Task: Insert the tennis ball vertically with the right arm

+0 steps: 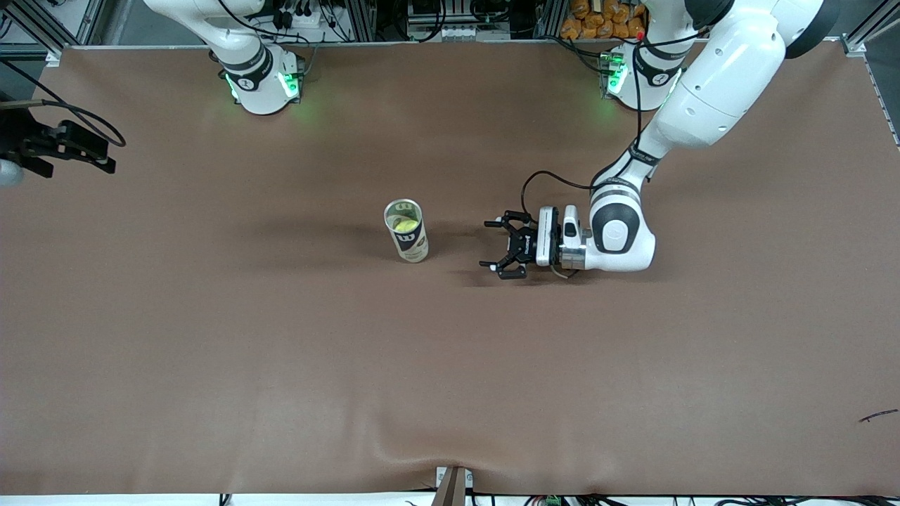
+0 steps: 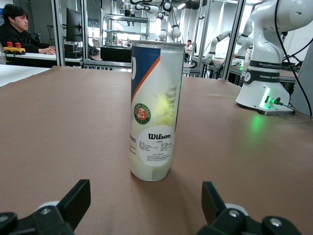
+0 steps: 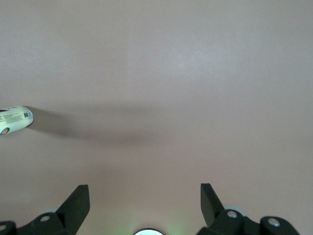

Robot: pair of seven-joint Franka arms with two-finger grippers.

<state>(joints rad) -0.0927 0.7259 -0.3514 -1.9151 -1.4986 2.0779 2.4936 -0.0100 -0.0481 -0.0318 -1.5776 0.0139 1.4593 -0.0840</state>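
Note:
A clear Wilson tennis-ball can (image 1: 406, 239) stands upright and open-topped in the middle of the brown table. A yellow tennis ball (image 1: 406, 225) sits inside it. My left gripper (image 1: 486, 244) is open and empty. It lies low over the table beside the can, toward the left arm's end, and points at it. In the left wrist view the can (image 2: 154, 112) stands a short way off between the open fingers (image 2: 76, 200). My right gripper (image 3: 144, 200) is open and empty, high over bare table. The can's base (image 3: 14, 120) shows at the edge of its view.
The two arm bases (image 1: 260, 81) (image 1: 633, 74) glow green along the table edge farthest from the front camera. A dark hand with a cable (image 1: 70, 144) shows at the right arm's end. A small dark mark (image 1: 879, 416) lies near the left arm's end.

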